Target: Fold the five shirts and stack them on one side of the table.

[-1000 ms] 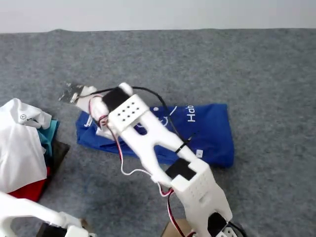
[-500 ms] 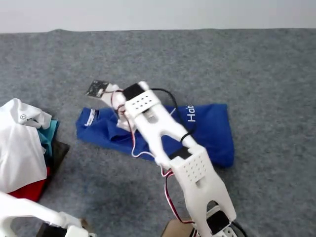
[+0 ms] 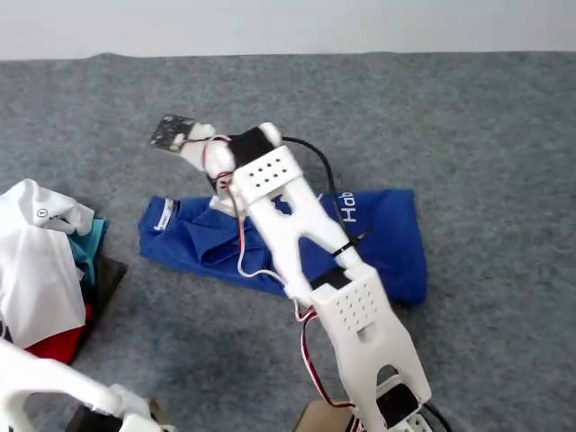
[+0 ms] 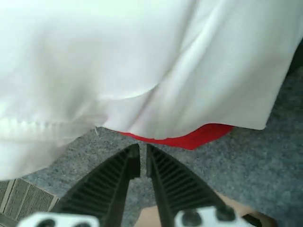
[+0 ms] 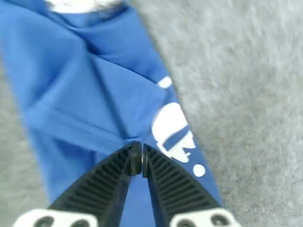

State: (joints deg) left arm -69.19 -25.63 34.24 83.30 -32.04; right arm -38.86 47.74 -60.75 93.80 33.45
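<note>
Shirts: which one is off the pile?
The blue shirt lies alone mid-table; the white shirt, teal shirt and red shirt are heaped together at the left edge.

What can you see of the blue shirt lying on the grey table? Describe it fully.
The blue shirt is soft, creased cloth, folded into a long band lying flat across the grey table. It carries white lettering and a white neck label at one end. The right arm extends over its middle; the right tool, shut, sits at a crease, though a pinch can't be confirmed.
</note>
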